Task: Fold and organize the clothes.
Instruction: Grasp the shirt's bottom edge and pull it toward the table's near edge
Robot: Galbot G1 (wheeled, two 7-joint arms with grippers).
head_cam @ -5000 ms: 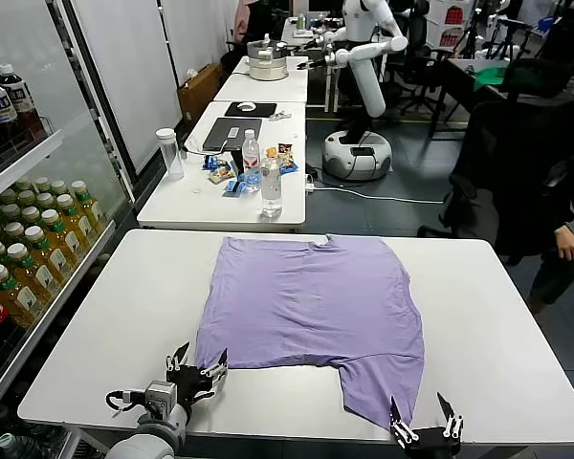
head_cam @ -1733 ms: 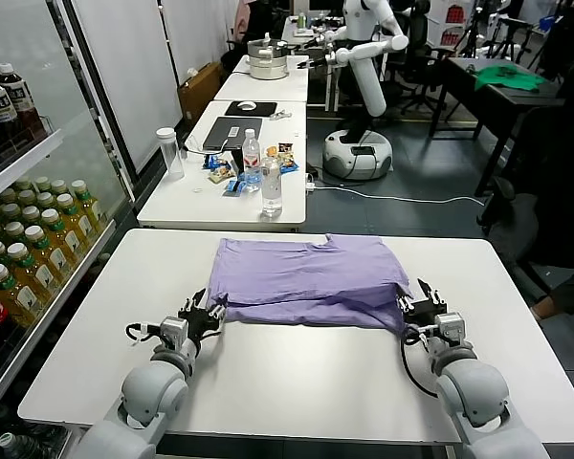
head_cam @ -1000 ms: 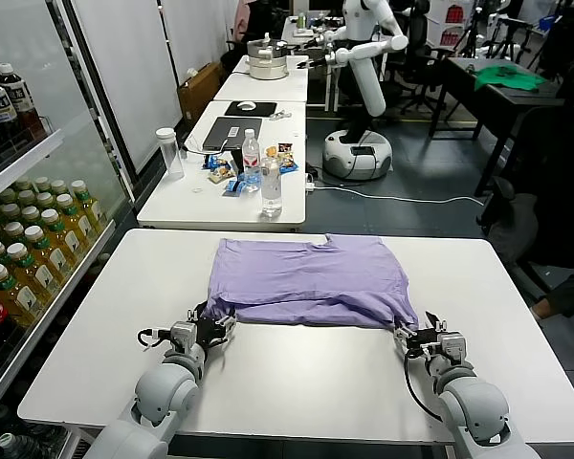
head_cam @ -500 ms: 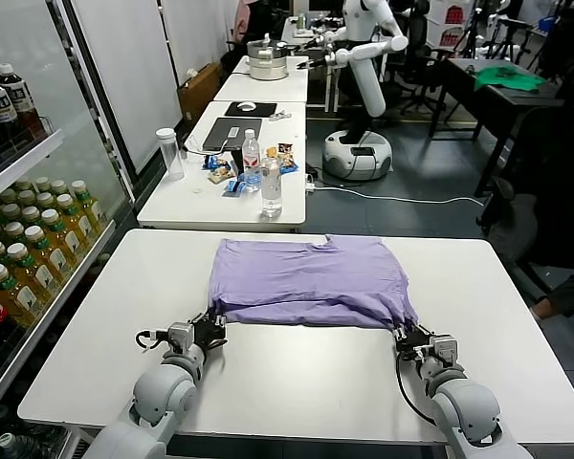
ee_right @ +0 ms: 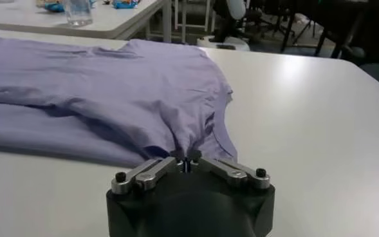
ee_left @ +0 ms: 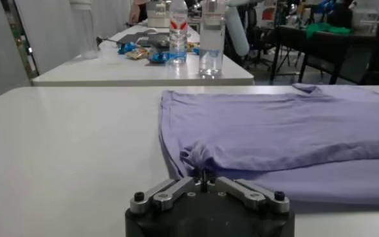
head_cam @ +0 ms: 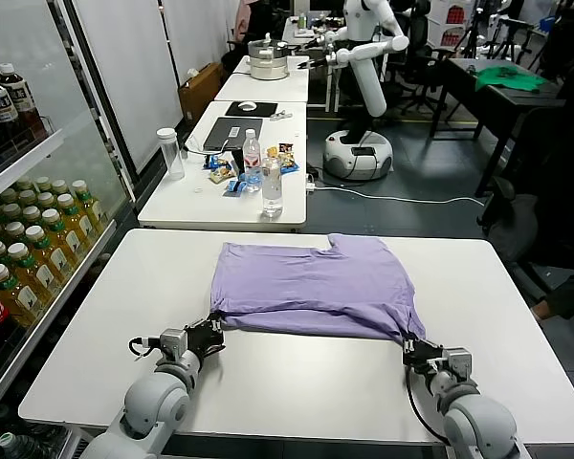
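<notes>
Both grippers pinched on the near corners of the folded T-shirt (head_cam: 311, 287), which lies mid-table on the white table (head_cam: 297, 382).

Far left, shelves of bottled drinks (head_cam: 24, 258), cut off by the frame edge; labels unreadable. Left gripper (head_cam: 209, 330), fingers together, clamped on a bunched bit of the T-shirt's near-left corner, low over the tabletop. T-shirt is doubled over, near edge two layers thick; any print is hidden. Behind it, on the next table, a clear empty-looking tumbler (head_cam: 170, 153) and two water bottles (head_cam: 271, 182); fill level hard to judge. Right gripper (head_cam: 413, 346), fingers together, clamped on the near-right corner.
</notes>
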